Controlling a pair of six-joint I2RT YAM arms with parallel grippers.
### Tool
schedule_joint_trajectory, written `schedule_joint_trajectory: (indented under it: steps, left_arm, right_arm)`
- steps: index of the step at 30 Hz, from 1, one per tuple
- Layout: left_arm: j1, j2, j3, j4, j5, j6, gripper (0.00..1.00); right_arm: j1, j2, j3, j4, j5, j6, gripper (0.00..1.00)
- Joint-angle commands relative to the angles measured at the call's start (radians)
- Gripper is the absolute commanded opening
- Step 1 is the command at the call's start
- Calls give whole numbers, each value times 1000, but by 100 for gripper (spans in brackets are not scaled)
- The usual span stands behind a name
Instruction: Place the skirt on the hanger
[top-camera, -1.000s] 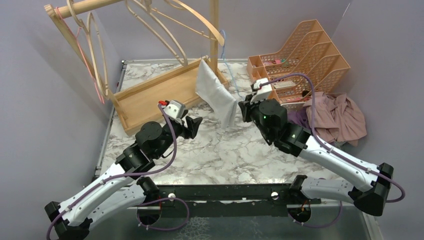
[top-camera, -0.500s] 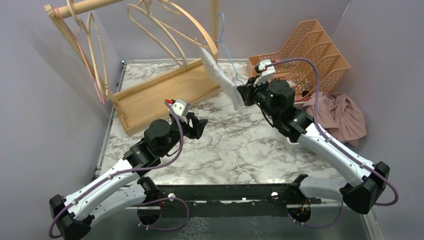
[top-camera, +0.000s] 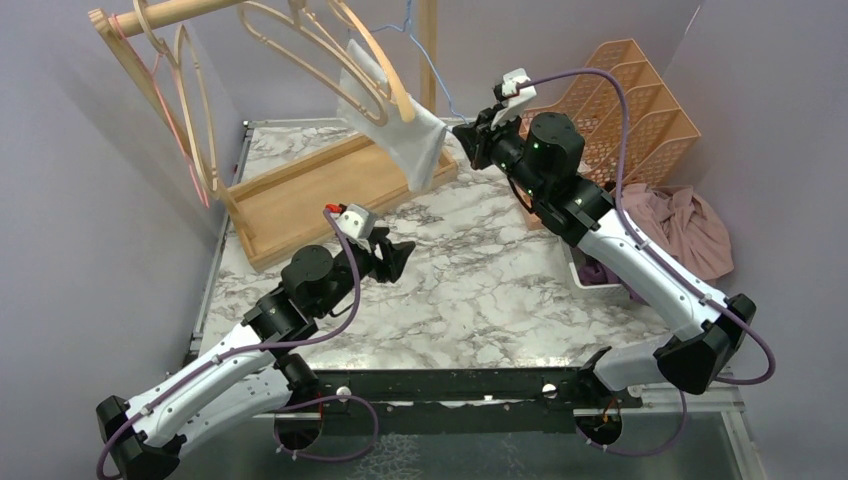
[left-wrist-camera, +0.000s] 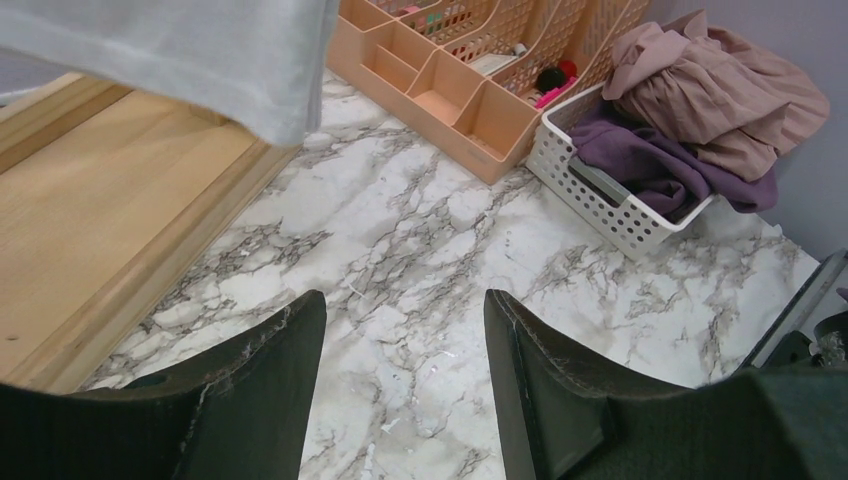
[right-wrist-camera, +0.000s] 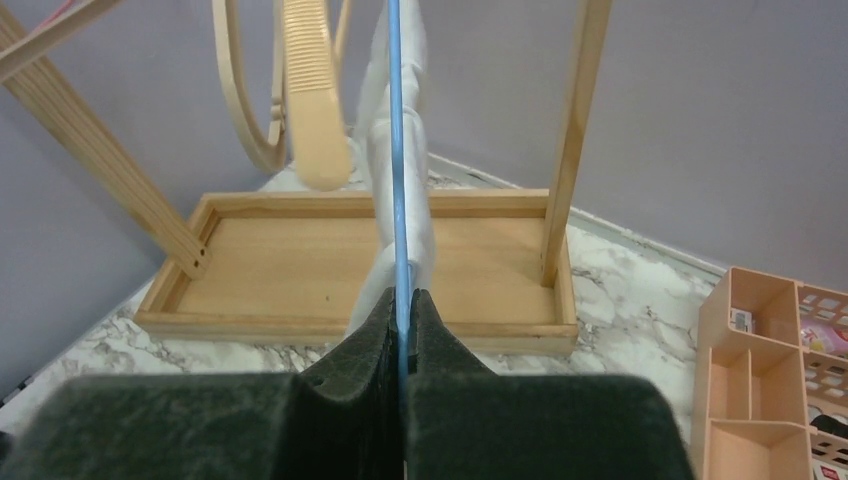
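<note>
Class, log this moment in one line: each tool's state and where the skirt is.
left tool: open, empty | right tool: shut on blue hanger | skirt: in air beside wooden rack

I count two grippers of mine, left gripper (top-camera: 396, 256) and right gripper (top-camera: 466, 134); one white skirt (top-camera: 396, 128); one blue wire hanger (right-wrist-camera: 398, 150); one wooden rack (top-camera: 300, 192); at least three wooden hangers (top-camera: 376, 56); one peach file organiser (top-camera: 640, 100); one white basket (left-wrist-camera: 600, 196); two heaped garments, pink garment (top-camera: 682, 230) and purple garment (left-wrist-camera: 650, 166).

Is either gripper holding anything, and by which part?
The right gripper pinches the blue hanger by its wire, the white skirt hanging from it; the left gripper holds nothing.
</note>
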Motion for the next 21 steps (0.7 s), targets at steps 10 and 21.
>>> schedule_joint_trajectory:
  steps: [10,21]
  left_arm:
    - [-1,-7,0,29,-3,24,61]
    - [-1,22,9,29,7,37,62]
  right_arm:
    - [-29,15,-4,132,-10,-5,1]
    - [-41,126,184,173,19,-20,1]
